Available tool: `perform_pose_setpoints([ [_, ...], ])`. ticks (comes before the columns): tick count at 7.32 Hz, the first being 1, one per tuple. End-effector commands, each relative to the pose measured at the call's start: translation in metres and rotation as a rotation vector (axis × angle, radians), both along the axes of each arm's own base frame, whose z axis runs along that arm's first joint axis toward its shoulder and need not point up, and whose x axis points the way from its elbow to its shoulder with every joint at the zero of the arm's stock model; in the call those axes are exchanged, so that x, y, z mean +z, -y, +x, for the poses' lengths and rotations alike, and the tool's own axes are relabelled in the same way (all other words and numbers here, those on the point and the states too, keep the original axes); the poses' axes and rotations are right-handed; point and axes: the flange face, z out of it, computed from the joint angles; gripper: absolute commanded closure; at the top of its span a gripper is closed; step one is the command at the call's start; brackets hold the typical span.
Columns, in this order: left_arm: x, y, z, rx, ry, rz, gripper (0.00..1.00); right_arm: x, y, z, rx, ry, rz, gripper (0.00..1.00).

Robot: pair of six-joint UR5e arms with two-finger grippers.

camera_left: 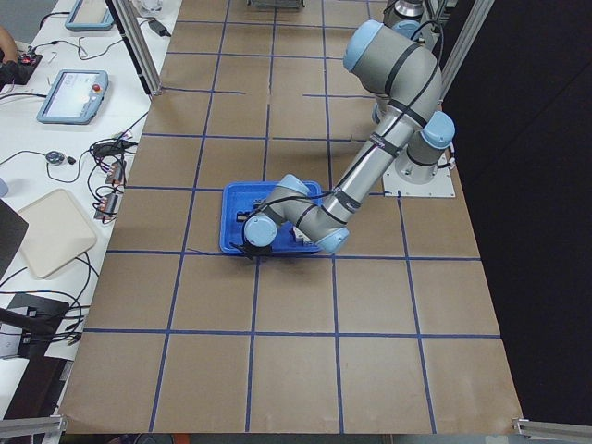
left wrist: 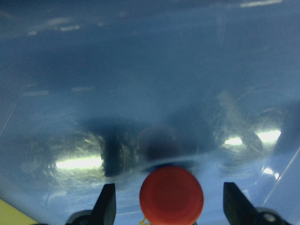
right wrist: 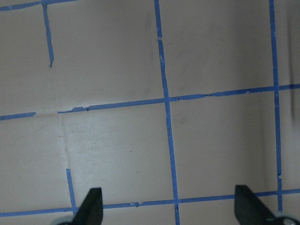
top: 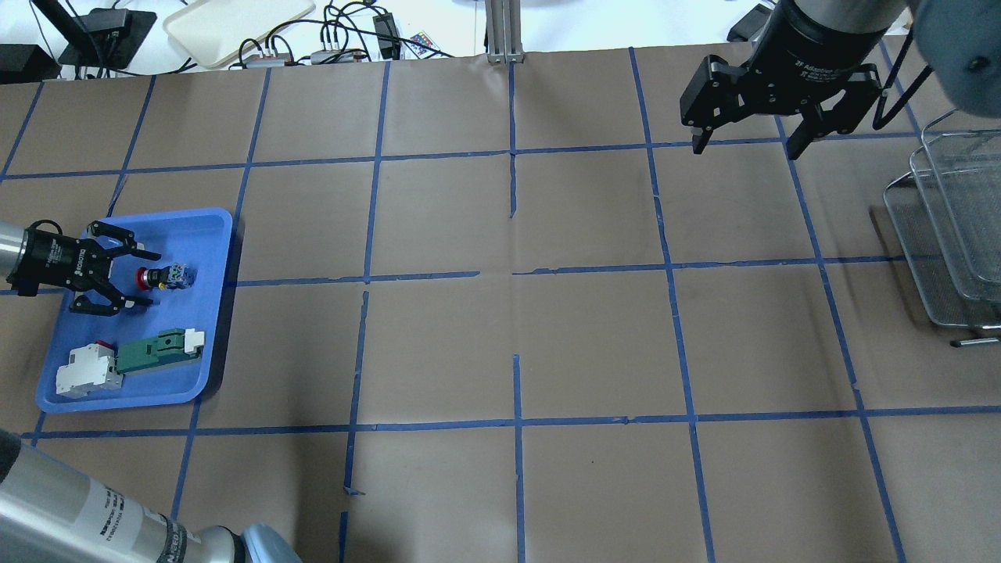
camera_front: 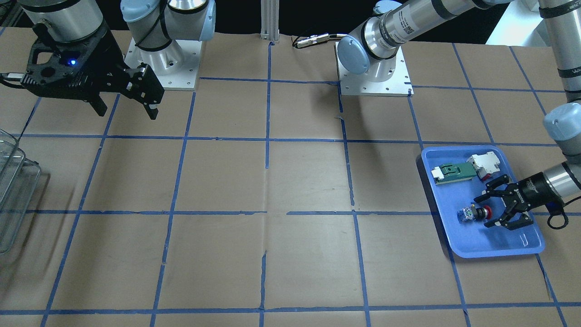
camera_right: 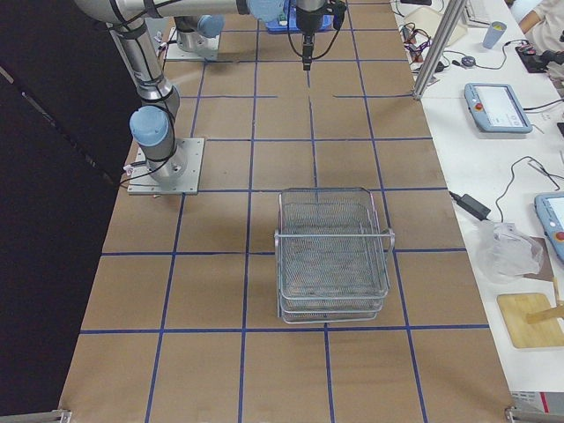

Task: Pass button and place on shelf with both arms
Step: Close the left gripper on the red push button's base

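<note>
Over the blue tray [top: 213, 234] at my left end of the table, my left gripper [top: 153, 279] stands wide open, fingers flanking the red cap of the button [top: 166, 277] without gripping it. The button lies on its side in the tray. My right gripper [top: 744, 149] hangs open, empty, near the shelf [top: 935, 234].

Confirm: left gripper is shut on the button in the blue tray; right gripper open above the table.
One error: the left gripper is open, its fingers clear of the button on either side, as the left wrist view shows. The rest holds.
</note>
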Motion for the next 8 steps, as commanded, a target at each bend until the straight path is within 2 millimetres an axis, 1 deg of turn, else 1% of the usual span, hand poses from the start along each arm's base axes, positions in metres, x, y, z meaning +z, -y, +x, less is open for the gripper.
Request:
perform_pose_setpoints([
  [1, -0.001, -0.002, 0.000, -0.002, -0.006, 0.009, 0.96, 0.000, 0.000, 0.000, 0.000, 0.000, 0.000, 0.00],
  [2, 0.000, -0.003, -0.001, 0.003, -0.019, 0.026, 1.00, 0.000, 0.000, 0.000, 0.000, 0.000, 0.000, 0.00],
  [3, 0.005, -0.003, -0.002, -0.002, -0.028, 0.034, 1.00, 0.000, 0.000, 0.000, 0.000, 0.000, 0.000, 0.00],
  [4, 0.016, 0.001, -0.006, -0.020, -0.013, 0.020, 1.00, 0.000, 0.000, 0.000, 0.000, -0.001, 0.000, 0.00],
  [5, 0.034, 0.011, -0.026, -0.058, 0.011, 0.003, 1.00, 0.000, 0.000, 0.000, 0.000, -0.001, 0.000, 0.00],
  [6, 0.058, 0.027, -0.057, -0.107, 0.039, -0.017, 1.00, 0.000, 0.001, 0.000, 0.000, -0.003, -0.005, 0.00],
  [7, 0.089, 0.035, -0.088, -0.150, 0.027, 0.004, 1.00, -0.001, -0.001, -0.001, 0.015, -0.008, 0.001, 0.00],
  [8, 0.124, 0.044, -0.119, -0.179, 0.025, 0.017, 1.00, 0.001, 0.000, -0.002, 0.071, -0.009, -0.016, 0.00],
])
